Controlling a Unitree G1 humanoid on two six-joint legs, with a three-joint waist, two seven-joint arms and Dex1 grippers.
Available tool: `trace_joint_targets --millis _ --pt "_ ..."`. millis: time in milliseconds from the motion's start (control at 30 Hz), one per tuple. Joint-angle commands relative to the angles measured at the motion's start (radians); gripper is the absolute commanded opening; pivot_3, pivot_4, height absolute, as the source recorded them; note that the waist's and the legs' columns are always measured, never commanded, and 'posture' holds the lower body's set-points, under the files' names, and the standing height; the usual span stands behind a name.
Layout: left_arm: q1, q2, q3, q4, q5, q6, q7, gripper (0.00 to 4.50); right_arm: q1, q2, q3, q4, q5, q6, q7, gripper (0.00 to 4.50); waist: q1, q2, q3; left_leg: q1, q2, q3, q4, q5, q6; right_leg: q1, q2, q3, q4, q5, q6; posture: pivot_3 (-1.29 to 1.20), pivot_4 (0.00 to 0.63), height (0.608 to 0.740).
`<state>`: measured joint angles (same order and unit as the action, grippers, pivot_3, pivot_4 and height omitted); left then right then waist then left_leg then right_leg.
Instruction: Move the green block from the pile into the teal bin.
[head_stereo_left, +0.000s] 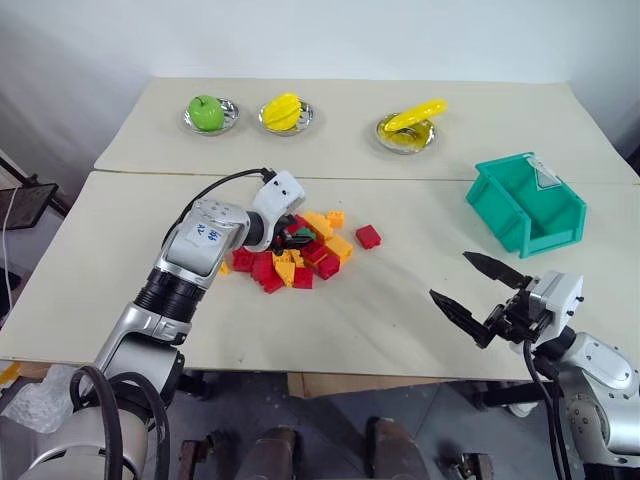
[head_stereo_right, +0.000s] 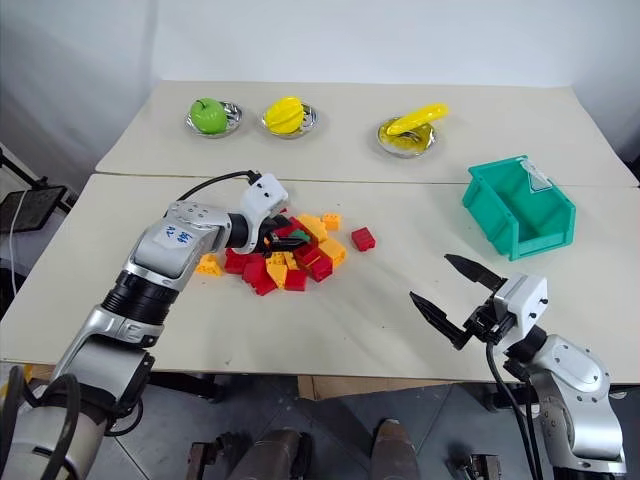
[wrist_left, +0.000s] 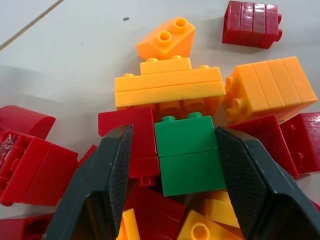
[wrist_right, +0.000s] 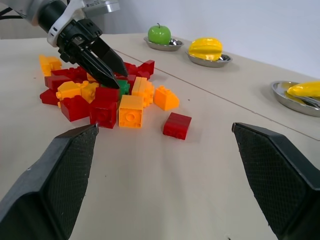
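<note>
We judge the green block (wrist_left: 187, 152) light, stiff, slick; left end effector (wrist_left: 175, 185) straddles its 2 flat sides, not yet clenched.

Silver-grey arm shells with ribbed black joint collars — a blue marking on the left forearm; black cables loop over both wrists; white wrist housings; black, textured, pointed fingers (wrist_right: 75, 185).

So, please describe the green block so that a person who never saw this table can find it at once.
Look at the pile of toy bricks near the middle of the front table. The left gripper reaches into it, and the green block sits between its two black fingers. It is the only green brick; every brick around it is red or yellow-orange.
</note>
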<state>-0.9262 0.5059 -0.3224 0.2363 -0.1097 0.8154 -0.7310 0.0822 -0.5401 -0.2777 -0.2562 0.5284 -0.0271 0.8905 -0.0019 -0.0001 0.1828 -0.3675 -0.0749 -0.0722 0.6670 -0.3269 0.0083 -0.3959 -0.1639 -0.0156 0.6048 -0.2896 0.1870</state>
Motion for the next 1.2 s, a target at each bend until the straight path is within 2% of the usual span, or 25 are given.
trace_joint_targets --millis 33,333,600,767,967,1067,1200 --pt "0.041 0.038 -0.085 -0.057 -0.01 0.107 -0.121 2.73 0.008 0.003 -0.016 -0.042 0.01 -0.027 -0.002 4.5 0.001 0.001 -0.001 0.0 0.0 0.0 0.0 0.0 0.0 0.0 0.0 0.0 0.0 0.0 0.0 0.0 0.15 0.74" --pt "0.031 -0.014 -0.056 -0.038 0.01 0.117 -0.098 2.73 0.023 0.01 -0.009 -0.055 0.008 -0.034 -0.019 4.5 0.029 0.001 -0.001 0.0 -0.001 0.0 0.001 0.0 0.0 0.001 0.0 0.0 0.0 0.0 0.0 0.0 0.15 0.74" --pt "-0.02 -0.036 -0.032 0.185 0.084 -0.061 -0.028 2.73 0.014 0.017 0.0 -0.051 0.001 -0.036 -0.027 4.5 0.01 0.0 -0.001 0.0 0.0 0.0 0.0 0.0 0.0 0.0 0.001 0.001 0.0 0.0 0.0 0.0 0.15 0.74" --pt "-0.023 -0.042 -0.039 0.221 0.091 -0.088 -0.055 2.73 0.009 0.016 0.002 -0.045 -0.001 -0.035 -0.028 4.5 0.003 0.0 -0.001 -0.001 0.0 0.0 0.0 0.0 0.0 -0.001 0.001 0.0 0.0 0.0 0.0 0.0 0.15 0.74" --pt "-0.016 -0.037 -0.023 0.209 0.085 -0.108 -0.083 1.5 0.011 0.014 0.0 -0.05 0.0 -0.033 -0.028 4.5 0.002 0.0 -0.001 -0.001 0.0 0.0 0.0 0.0 0.0 -0.001 0.001 0.0 0.0 0.0 0.0 0.0 0.15 0.74" --pt "-0.031 -0.039 0.048 0.234 0.051 -0.167 -0.086 1.5 0.013 0.011 -0.004 -0.052 0.001 -0.032 -0.027 4.5 0.001 0.0 -0.001 -0.001 0.0 0.0 0.0 0.0 0.0 -0.001 0.001 0.0 0.0 0.0 0.0 0.0 0.15 0.74" --pt "-0.063 -0.02 0.122 0.273 0.012 -0.373 -0.162 1.5 0.015 0.003 -0.013 -0.056 0.006 -0.027 -0.027 4.5 0.003 -0.001 -0.001 -0.003 0.0 0.0 0.001 0.0 0.0 -0.003 0.001 0.0 0.001 0.0 0.0 0.0 0.15 0.74"
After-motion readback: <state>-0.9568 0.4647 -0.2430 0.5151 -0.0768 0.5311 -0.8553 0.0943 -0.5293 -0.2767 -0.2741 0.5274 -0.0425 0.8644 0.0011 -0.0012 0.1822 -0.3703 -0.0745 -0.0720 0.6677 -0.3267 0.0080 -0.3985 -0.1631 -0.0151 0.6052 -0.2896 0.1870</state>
